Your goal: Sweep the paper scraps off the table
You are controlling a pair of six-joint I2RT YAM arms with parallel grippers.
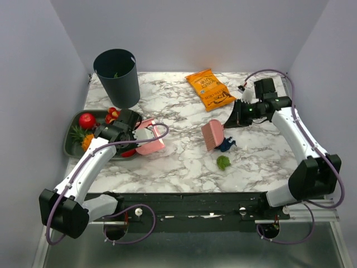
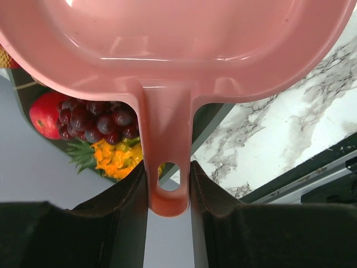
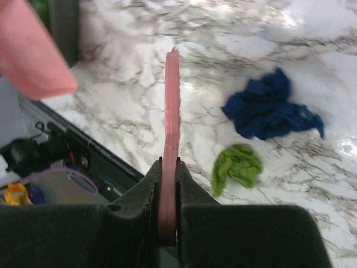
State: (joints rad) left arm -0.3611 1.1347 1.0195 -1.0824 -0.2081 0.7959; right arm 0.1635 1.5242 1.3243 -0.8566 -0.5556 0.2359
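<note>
The left arm rises from its base and bends at the elbow toward the left part of the table (image 1: 184, 167). The left gripper (image 2: 167, 187) is partly closed on the handle of the pink dustpan (image 2: 184, 44). Its two dark fingers press the narrow handle from both sides, next to the hanging hole. The dustpan is smooth, glossy plastic with a wide, shallow scoop. Its handle end is above the rim of the dark grey fruit tray (image 1: 70, 146), where the toy fruits (image 2: 89, 120) lie.

The right arm runs along the right edge of the table and then folds inward. The right gripper (image 3: 169, 167) is almost fully closed on the flat pink brush (image 3: 172, 106), which the wrist view shows only as a thin edge. In the top view the brush is near the middle of the table.

The blue scrap (image 3: 270, 109), soft and crumpled, lies on the marble just beside the brush. The green scrap (image 3: 237, 167) is near it but apart from it, closer to the black front edge.

Bare veined marble is open between the dustpan and the brush. The orange snack bag (image 1: 210, 88) lies at the back, and the dark round bin (image 1: 117, 75) stands in the back left corner
</note>
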